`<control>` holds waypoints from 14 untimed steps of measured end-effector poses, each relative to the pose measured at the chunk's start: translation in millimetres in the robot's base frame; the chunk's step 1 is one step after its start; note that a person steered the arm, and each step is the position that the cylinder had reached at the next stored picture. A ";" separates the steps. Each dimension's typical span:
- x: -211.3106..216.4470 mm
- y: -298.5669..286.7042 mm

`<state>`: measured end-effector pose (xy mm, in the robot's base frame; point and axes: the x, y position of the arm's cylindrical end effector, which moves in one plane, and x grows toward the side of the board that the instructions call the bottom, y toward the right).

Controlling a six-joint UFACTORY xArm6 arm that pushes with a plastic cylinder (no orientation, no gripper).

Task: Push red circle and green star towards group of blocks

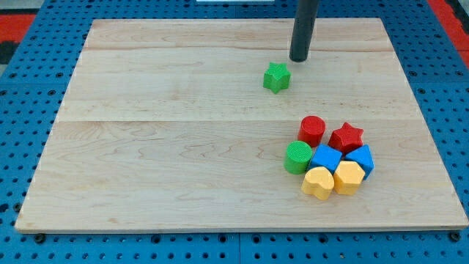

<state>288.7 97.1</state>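
Observation:
A green star [276,77] lies alone on the wooden board [161,147], in the upper middle-right. My tip [299,59] stands just above and to the right of it, a small gap apart. A red circle [312,130] sits lower right, touching the top of a tight group: a red star [346,136], a green circle [297,157], a blue cube [326,158], a blue block [361,158], a yellow heart [318,182] and a yellow hexagon-like block [348,177].
The board rests on a blue perforated table [29,110]. Red flooring [18,18] shows at the top corners. The group lies near the board's right and lower edges.

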 end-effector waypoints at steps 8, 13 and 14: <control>103.6 62.3; 121.2 42.0; 146.0 54.7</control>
<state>434.8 151.8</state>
